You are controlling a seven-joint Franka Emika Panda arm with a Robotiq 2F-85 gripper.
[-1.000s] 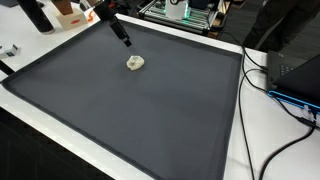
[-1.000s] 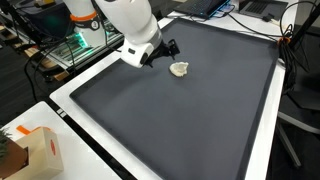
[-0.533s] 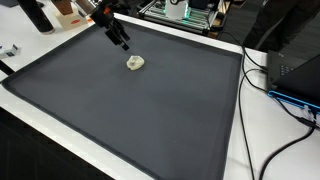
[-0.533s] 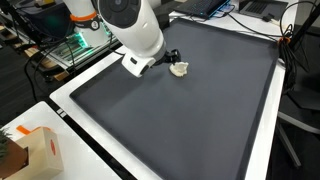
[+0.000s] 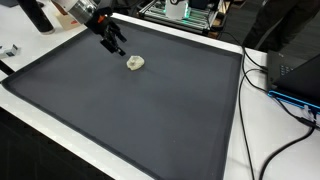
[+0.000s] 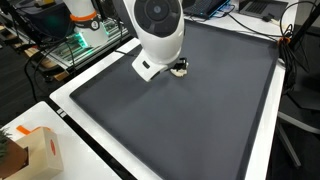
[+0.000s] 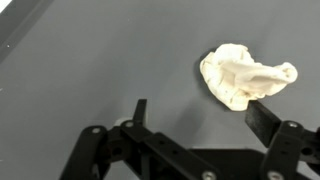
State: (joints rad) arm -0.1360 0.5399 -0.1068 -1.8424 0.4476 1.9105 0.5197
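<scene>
A small crumpled cream-white lump [image 5: 135,62] lies on the dark grey mat [image 5: 140,110]. In the wrist view the lump [image 7: 240,76] sits at the upper right, just beyond one fingertip. My gripper [image 5: 117,47] hangs open and empty just above the mat, beside the lump and apart from it. In the wrist view the gripper [image 7: 200,113] has its jaws spread wide with nothing between them. In an exterior view the arm's white wrist [image 6: 158,30] hides part of the lump, and only the gripper [image 6: 178,68] tip shows.
The mat lies on a white table [image 6: 70,110]. Cables and a black laptop [image 5: 290,80] lie beside it. A metal rack with electronics [image 5: 180,10] stands behind. An orange-and-white carton [image 6: 35,150] sits near a corner. A dark bottle [image 5: 36,14] stands at the back.
The arm has moved slightly lower and sideways, so its wrist now partly covers the lump in an exterior view. The lump has not moved.
</scene>
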